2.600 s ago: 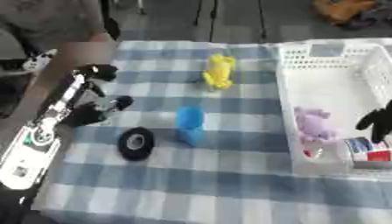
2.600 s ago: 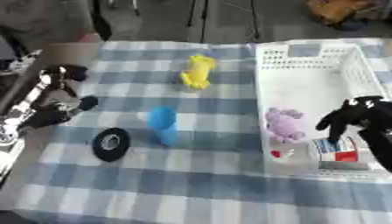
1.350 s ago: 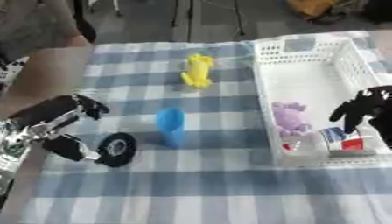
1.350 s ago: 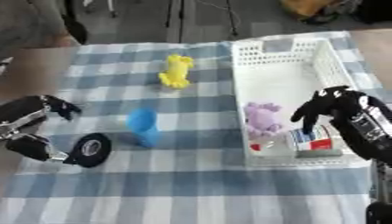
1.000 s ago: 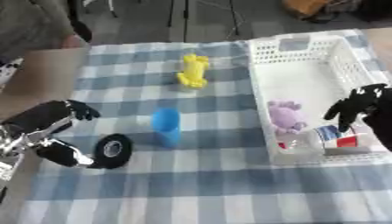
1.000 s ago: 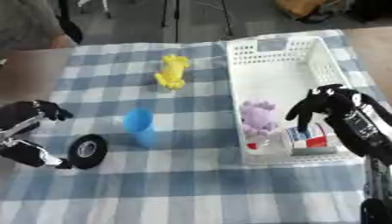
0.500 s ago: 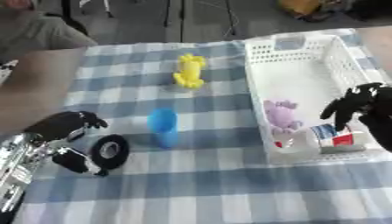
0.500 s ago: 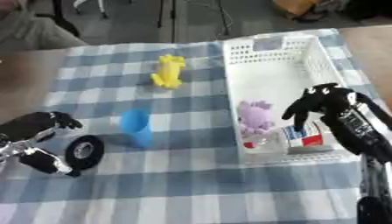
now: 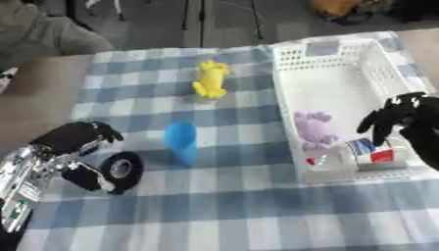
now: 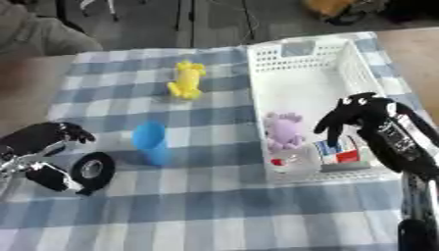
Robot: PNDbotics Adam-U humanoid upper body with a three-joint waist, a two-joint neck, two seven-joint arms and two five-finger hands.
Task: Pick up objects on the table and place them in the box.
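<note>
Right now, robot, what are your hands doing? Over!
Left hand open at the black tape roll, fingers beside it. Right hand over the white basket, holding nothing. Blue cup and yellow toy on the table.

A white perforated plastic basket at the table's right holds a purple plush toy and a clear plastic bottle; left of it a blue cup stands between a yellow toy behind and a black tape roll to its left front.

My glossy black left hand with silver metal meets a matt black rubbery ring on the blue-and-white checked cloth; beside it, a smooth blue plastic cup; beyond, a white perforated plastic basket.
</note>
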